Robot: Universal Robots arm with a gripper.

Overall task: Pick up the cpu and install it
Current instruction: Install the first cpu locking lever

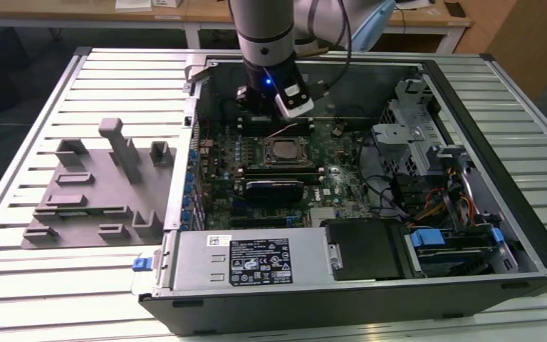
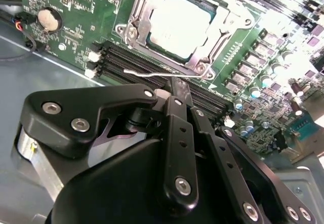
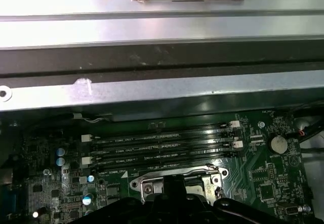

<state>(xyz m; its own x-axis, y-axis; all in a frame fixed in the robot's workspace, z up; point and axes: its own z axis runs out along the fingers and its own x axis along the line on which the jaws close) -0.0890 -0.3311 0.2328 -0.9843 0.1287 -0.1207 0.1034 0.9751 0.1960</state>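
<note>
The cpu [image 2: 177,21], a shiny silver square, lies flat inside the socket frame [image 2: 135,12] on the green motherboard [image 2: 76,6]. In the exterior view the cpu [image 1: 283,151] sits mid-board inside the open computer case [image 1: 501,235]. My gripper [image 2: 175,86] hangs just over the socket's edge, beside the thin metal lever [image 2: 152,73]. Its black fingers [image 2: 177,133] meet at the tip with nothing between them. In the exterior view the gripper [image 1: 264,115] is right behind the socket. In the first wrist view the socket frame [image 3: 147,186] peeks out above the gripper body.
Empty memory slots [image 3: 162,148] run between the socket and the case's back wall [image 3: 162,90]. A coin battery [image 2: 45,19] sits nearby. A grey fixture plate [image 1: 93,192] lies on the slatted table at the exterior view's left. Drive bays and cables [image 1: 426,185] crowd the right.
</note>
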